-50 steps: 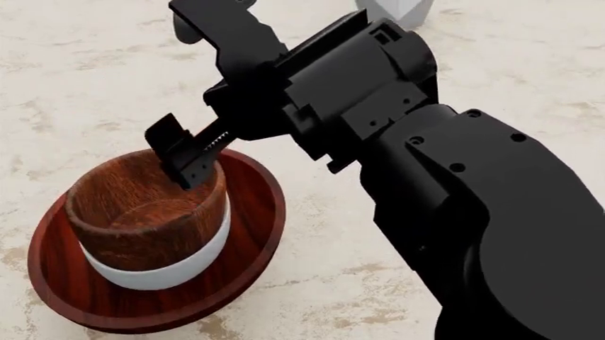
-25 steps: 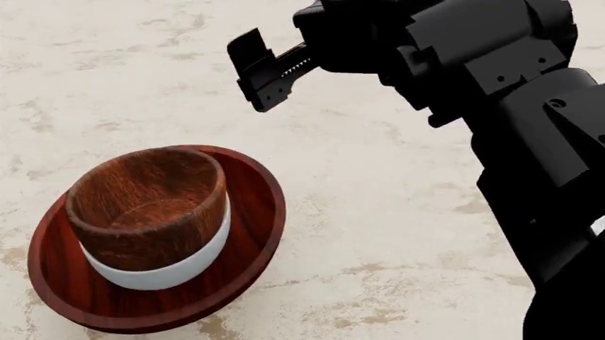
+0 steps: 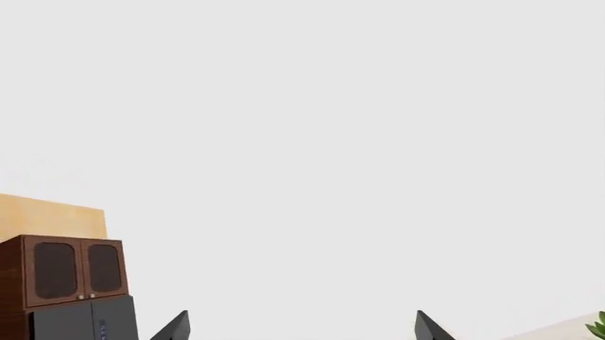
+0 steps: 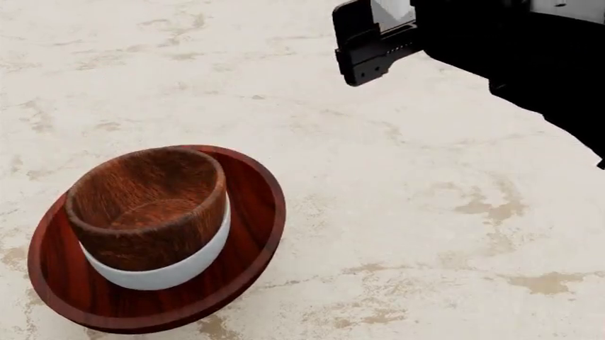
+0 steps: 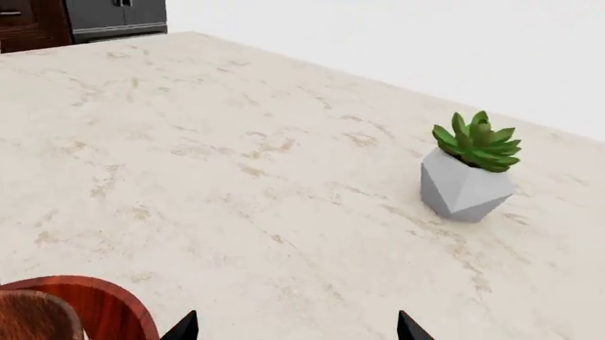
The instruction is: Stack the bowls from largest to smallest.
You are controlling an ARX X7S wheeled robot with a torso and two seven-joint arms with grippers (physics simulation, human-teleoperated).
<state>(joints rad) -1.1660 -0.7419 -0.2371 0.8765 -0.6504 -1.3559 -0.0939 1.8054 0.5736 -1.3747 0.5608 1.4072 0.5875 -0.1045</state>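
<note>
Dark-brown wood is what tops the stack: the small deep bowl (image 4: 146, 205) sits nested in the plain white bowl (image 4: 175, 269), and that one sits in the wide, glossy reddish wood bowl (image 4: 251, 234), which rests on the pale marbled tabletop (image 4: 406, 227) toward the near left of the head view. The order runs largest at the bottom to smallest on top, so the task looks done; the nest leans a little, likely because the deep bowl does not seat flat in the white one.

Nothing touches the bowls. The right gripper (image 5: 295, 331) hangs well apart from them, up at the far right of the head view, its fingers (image 5: 183, 328) spread with nothing between them, which fits a release and a clearing of the stack. Its camera catches only the red rim and part of the deep bowl at the edge, and further off a grey faceted planter (image 5: 465, 188) with a green succulent.

The left gripper (image 3: 300, 327) points away at a blank wall and a cabinet (image 3: 66, 287), fingers spread and empty, parked out of the way.
</note>
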